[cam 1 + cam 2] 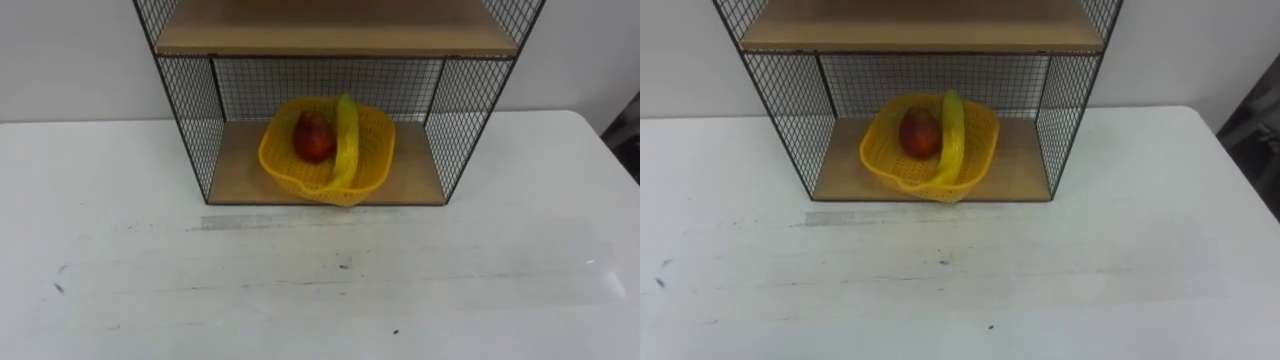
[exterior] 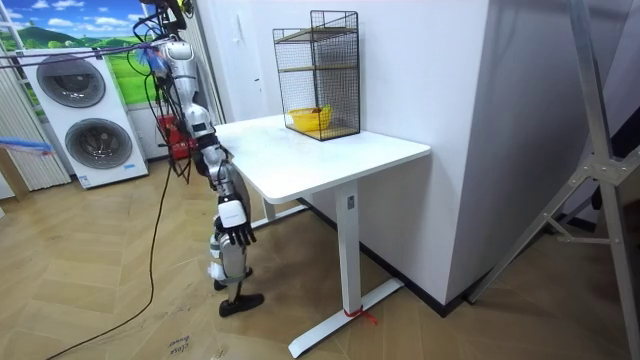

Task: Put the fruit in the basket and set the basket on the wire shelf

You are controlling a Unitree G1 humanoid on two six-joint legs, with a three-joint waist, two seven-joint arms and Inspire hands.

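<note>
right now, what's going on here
Nothing is being handled. The yellow basket, with a red fruit in it, sits on the bottom board of the wire shelf, which stands on the white table. The robot stands at the table's edge, an arm hanging down.

Robot stands upright on the floor at the end of the bench (image 2: pixel 330 160) on the room view's left, body turned twd the bench. Arm nearest the camera, by the body's facing the R arm (image 2: pixel 222 178), hangs down along the torso, approx. straight, not raised, wrist in line w/ the forearm. R hand (image 2: pixel 238 234) hangs low by the top of the leg, apart from the bench edge. Its dark fingers point down, loose & relaxed, w/ nothing held.
</note>
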